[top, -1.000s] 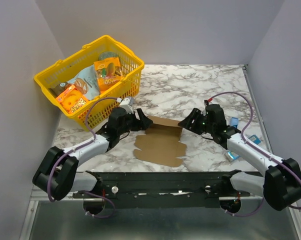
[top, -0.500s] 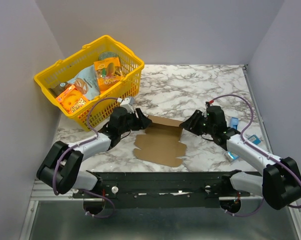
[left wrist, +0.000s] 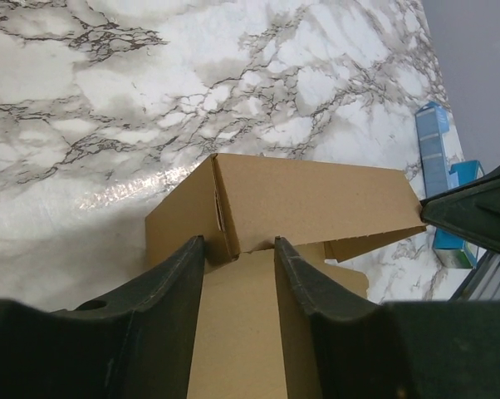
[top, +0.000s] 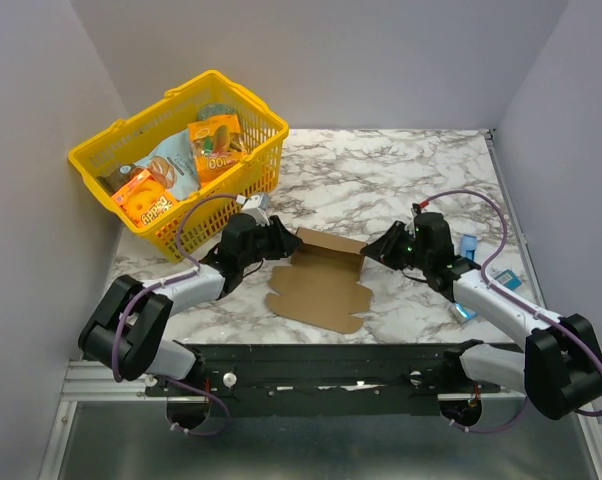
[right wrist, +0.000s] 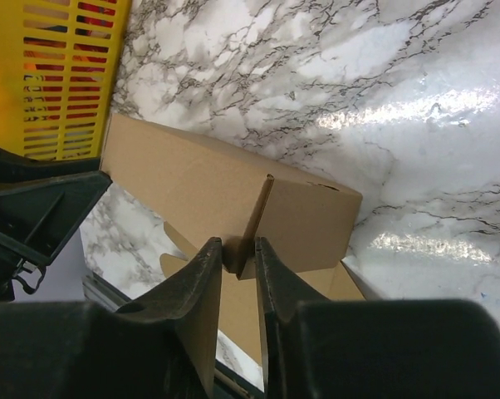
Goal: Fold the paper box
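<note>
Spreading from wall to wall, a glossy white table (top: 401, 170) veined in grey like marble is seen, and bright glare is thrown back from it in both wrist views. It is enclosed by plain matte grey walls (top: 381, 60), and a black metal rail (top: 321, 365) is fixed along its near edge. At the back left a yellow plastic basket (top: 101, 165) with slotted sides is set, filled with colourful printed snack packs (top: 216, 140); small blue packets (top: 468, 245) are scattered at the right. The paper box (top: 326, 275), of dull brown unprinted cardboard, is found at the middle of the table between the two arms: its long back wall is raised upright, while a flat panel with cut tabs is laid toward the near edge. The left gripper (top: 281, 240) is held at the box's left end with its dark, smooth fingers (left wrist: 183, 283) still apart on either side of the upright end wall. The right gripper (right wrist: 237, 249) is drawn narrow on either side of an upright end flap, seen edge-on; whether the flap is actually clamped cannot be told.
</note>
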`<act>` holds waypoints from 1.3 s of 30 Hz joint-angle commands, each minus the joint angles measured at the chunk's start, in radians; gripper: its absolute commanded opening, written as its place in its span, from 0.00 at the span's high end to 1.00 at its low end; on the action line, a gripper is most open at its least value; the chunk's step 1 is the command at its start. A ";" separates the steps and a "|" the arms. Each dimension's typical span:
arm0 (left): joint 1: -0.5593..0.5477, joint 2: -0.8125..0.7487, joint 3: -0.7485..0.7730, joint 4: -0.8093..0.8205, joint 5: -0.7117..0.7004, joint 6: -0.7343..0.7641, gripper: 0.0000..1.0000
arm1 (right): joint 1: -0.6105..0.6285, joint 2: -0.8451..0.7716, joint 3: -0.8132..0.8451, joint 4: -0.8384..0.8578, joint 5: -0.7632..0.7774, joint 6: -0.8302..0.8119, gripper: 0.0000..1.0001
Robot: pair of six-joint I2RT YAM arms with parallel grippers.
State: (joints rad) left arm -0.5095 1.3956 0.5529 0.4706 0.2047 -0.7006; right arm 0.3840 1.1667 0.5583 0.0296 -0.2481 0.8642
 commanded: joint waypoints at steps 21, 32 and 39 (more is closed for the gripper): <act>0.006 0.017 0.050 -0.027 0.022 0.076 0.37 | -0.004 -0.071 0.031 -0.141 0.092 -0.118 0.57; 0.023 -0.113 0.091 -0.174 0.001 0.159 0.03 | 0.036 -0.041 0.242 -0.232 0.020 -0.585 0.24; 0.071 -0.216 0.051 -0.266 -0.008 0.171 0.01 | 0.228 0.125 0.382 -0.272 0.093 -0.916 0.22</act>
State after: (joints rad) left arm -0.4656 1.2308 0.6292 0.2890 0.2092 -0.5617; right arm 0.5053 1.1881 0.8642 -0.1772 -0.1974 0.2245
